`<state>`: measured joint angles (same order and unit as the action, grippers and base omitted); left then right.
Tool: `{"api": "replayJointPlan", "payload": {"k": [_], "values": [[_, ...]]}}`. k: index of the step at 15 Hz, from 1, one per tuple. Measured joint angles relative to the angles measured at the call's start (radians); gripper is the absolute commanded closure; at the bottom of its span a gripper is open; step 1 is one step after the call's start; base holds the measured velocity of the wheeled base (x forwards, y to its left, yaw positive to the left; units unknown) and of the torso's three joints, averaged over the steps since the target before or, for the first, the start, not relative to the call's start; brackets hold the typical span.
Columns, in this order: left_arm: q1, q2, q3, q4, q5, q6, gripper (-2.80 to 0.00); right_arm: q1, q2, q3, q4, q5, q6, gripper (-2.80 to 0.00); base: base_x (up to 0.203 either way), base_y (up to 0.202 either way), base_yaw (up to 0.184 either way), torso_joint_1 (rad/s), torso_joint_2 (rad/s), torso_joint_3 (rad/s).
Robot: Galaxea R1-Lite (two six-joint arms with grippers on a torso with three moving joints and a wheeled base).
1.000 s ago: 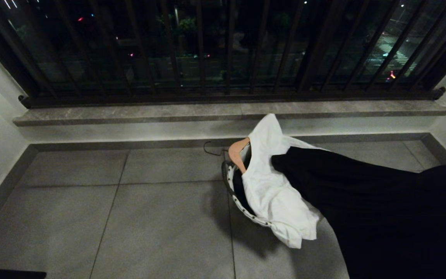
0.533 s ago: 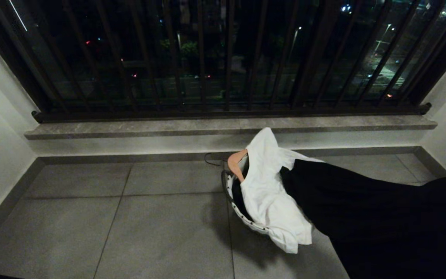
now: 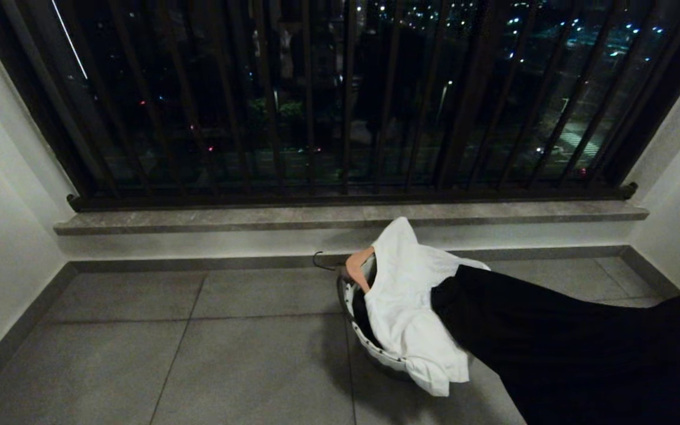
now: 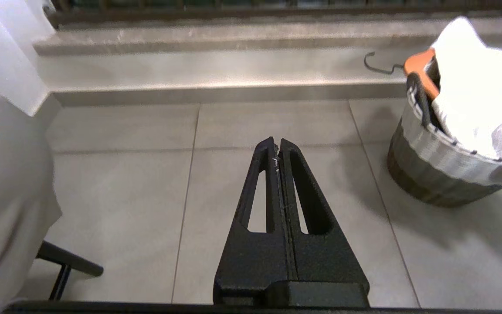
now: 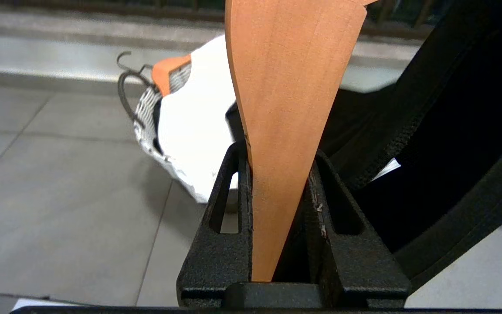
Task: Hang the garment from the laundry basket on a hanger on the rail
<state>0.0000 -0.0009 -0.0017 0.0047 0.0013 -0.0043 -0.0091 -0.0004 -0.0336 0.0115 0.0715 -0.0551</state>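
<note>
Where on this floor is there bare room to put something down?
Bare tiles lie between the left wall and the laundry basket, up to the step under the stone ledge. Right of the basket it is crowded: white garment, black garment.

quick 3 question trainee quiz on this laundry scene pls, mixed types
1. True or false: the right claw is shut on a wooden hanger.
2. What is draped over the laundry basket? A white garment, B towel, C nothing.
3. Fill in: the left claw is ___ and holds nothing.

Key: 1 true; 2 A, the white garment; 3 shut.
</note>
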Motion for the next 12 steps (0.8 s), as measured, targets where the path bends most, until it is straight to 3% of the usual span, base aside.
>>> {"api": "replayJointPlan", "payload": {"k": [4,12], "values": [[0.001,0.000,0.000,0.000,0.000,0.000,0.00,0.000,0.000,0.014,-0.038,-0.005,-0.006,0.00,0.000,0.000,0.000,0.005,0.00,0.164],[0.000,0.000,0.000,0.000,0.000,0.000,0.00,0.000,0.000,0.032,-0.077,-0.016,-0.020,0.00,0.000,0.000,0.000,0.000,0.00,0.011]]}}
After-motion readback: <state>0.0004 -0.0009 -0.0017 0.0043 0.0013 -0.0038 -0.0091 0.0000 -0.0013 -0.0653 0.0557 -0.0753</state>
